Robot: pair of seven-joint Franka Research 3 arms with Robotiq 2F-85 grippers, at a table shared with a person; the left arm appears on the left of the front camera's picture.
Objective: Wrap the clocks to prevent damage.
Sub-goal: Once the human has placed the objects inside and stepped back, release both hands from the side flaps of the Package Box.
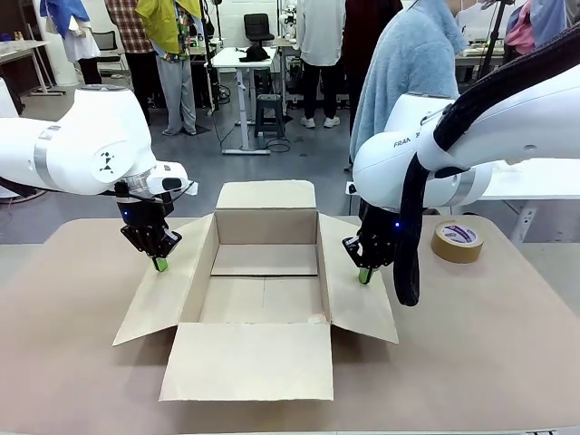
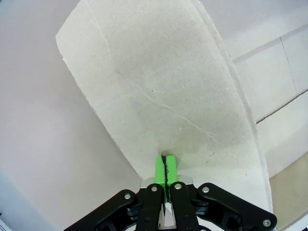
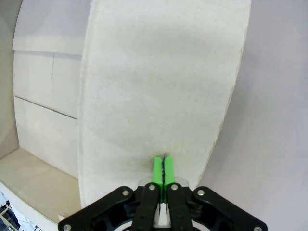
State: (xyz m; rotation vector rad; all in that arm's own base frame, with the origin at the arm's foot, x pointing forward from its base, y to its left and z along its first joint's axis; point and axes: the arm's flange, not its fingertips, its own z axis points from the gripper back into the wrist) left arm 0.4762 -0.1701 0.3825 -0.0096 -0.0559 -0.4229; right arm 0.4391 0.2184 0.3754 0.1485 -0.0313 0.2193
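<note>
My left pincer [image 1: 160, 264] is fully closed: the two green pads lie flat against each other and nothing is between them. Its tip rests on the left flap [image 1: 168, 290] of the cardboard box [image 1: 265, 227], nearer its outer edge than the fold where that flap meets the box wall. My right pincer [image 1: 364, 275] is in the same state, pads together and holding nothing, with its tip on the right flap [image 1: 362, 308] of the box, also nearer the outer edge than the fold.

I judge that both tips press these flaps down and outward so that the box stays wide open and does not slide, ready to be filled. The far flap [image 1: 265, 194] of the box stands up and the near flap [image 1: 249, 362] lies flat toward me.

The cardboard is pale brown, matte and a little fibrous, and the left flap has a thin crease running across it. The flaps are flat panels with slanted edges, and the box floor has a seam down its middle. To the right of the box a brown tape roll [image 1: 457, 241] lies flat on the smooth beige counter [image 1: 72, 362]. Behind the box a person in a light blue fleece [image 1: 412, 54] stands. Where the clocks are, I cannot tell.
</note>
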